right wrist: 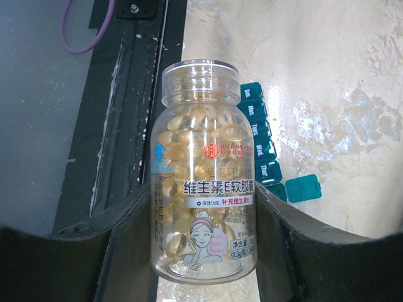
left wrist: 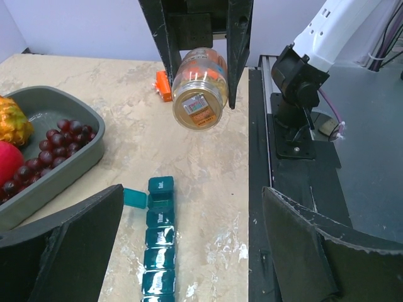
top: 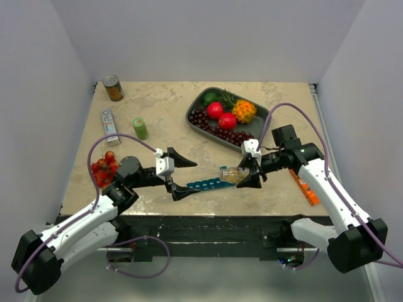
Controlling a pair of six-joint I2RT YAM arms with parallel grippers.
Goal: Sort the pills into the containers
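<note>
My right gripper is shut on a small clear bottle full of yellowish pills. The bottle lies nearly level, its capped neck pointing left over the right end of the containers, a teal strip of day-marked compartments. The left wrist view shows the bottle hanging above the strip. One compartment near that end has its lid flipped open. My left gripper stands open, astride the strip's left part, with nothing between its fingers.
A grey tray of fruit and grapes sits at the back right. An orange box lies under the right arm. A green bottle, a white box, a can and red fruit stand on the left.
</note>
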